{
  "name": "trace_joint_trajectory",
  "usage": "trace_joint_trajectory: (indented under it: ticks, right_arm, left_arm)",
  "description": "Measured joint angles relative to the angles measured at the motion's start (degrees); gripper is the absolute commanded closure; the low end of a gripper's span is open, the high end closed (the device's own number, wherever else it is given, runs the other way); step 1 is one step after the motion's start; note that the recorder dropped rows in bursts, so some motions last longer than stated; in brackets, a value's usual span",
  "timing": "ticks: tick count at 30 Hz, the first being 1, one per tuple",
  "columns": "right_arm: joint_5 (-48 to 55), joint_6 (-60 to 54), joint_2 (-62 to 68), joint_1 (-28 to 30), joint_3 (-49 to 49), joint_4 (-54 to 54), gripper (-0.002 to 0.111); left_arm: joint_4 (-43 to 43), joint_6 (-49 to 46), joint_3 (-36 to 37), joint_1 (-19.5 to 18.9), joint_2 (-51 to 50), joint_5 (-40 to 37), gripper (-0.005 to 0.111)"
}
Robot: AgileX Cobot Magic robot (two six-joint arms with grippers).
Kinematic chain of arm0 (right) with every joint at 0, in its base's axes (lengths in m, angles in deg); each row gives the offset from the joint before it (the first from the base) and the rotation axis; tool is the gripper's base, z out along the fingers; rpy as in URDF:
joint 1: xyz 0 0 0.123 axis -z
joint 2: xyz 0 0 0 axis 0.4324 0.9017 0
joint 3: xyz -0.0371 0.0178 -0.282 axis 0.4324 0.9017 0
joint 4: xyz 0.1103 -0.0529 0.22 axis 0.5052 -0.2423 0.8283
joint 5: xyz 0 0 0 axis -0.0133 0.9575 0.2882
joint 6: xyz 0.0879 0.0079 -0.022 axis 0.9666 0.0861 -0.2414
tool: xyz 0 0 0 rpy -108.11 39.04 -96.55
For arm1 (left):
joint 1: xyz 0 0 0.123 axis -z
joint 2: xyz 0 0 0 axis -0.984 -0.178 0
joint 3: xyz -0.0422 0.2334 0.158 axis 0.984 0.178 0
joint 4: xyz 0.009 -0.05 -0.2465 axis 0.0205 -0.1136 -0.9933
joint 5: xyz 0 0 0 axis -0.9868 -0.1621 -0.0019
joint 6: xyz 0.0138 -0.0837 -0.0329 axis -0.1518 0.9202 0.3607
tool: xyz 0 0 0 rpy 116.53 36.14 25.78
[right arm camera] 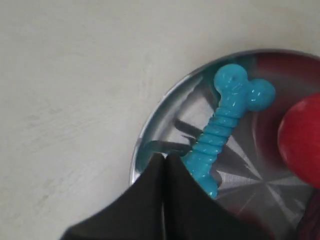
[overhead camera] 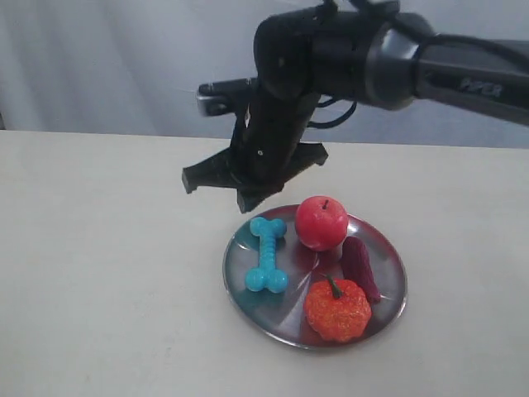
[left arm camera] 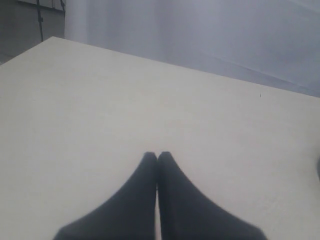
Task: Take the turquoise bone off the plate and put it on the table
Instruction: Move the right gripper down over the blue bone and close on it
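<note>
1. A round shiny silver metal plate (overhead camera: 264, 308) on the off-white worktop (overhead camera: 107, 273) holds a red apple (overhead camera: 321, 222), orange pumpkin (overhead camera: 337, 308), dark purple pod (overhead camera: 360, 266) and ribbed turquoise rubber bone (overhead camera: 268, 255)
2. The bone lies at the plate's 9 o'clock side, long axis 12 to 6
3. Both clenched and empty: right fingers (right arm camera: 145, 200) over one bone end, left fingers (left arm camera: 140, 200) over the worktop

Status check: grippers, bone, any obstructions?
Left gripper shut, over table. Right gripper shut, above turquoise bone. It lies on plate, ungrasped. Apple close beside.
</note>
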Motion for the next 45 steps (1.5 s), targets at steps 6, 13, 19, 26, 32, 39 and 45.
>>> trace_joint_trajectory:
  ticks: [6, 13, 19, 26, 32, 39, 45]
  right_arm:
    - [0.13, 1.27, 6.71, 1.63, -1.03, 0.00, 0.051]
    - [-2.14, 1.53, 10.57, 1.85, -1.03, 0.00, 0.055]
    - [-5.49, 4.51, 12.36, 1.85, -1.07, -2.23, 0.055]
    - [-6.15, 6.76, 12.71, 1.85, -1.07, -5.01, 0.055]
    - [-6.27, 7.60, 13.93, 1.85, -1.38, -5.49, 0.066]
    - [-6.16, 8.64, 14.26, 1.95, -1.42, -6.40, 0.060]
    - [-5.03, 8.64, 15.24, 1.95, -1.42, -5.72, 0.054]
  left_arm:
    - [0.00, 0.00, 0.00, 0.00, 0.00, 0.00, 0.107]
    - [0.00, 0.00, 0.00, 0.00, 0.00, 0.00, 0.107]
    - [0.00, 0.00, 0.00, 0.00, 0.00, 0.00, 0.107]
    - [0.00, 0.00, 0.00, 0.00, 0.00, 0.00, 0.107]
    - [0.00, 0.00, 0.00, 0.00, 0.00, 0.00, 0.107]
    - [0.00, 0.00, 0.00, 0.00, 0.00, 0.00, 0.107]
    - [0.00, 0.00, 0.00, 0.00, 0.00, 0.00, 0.107]
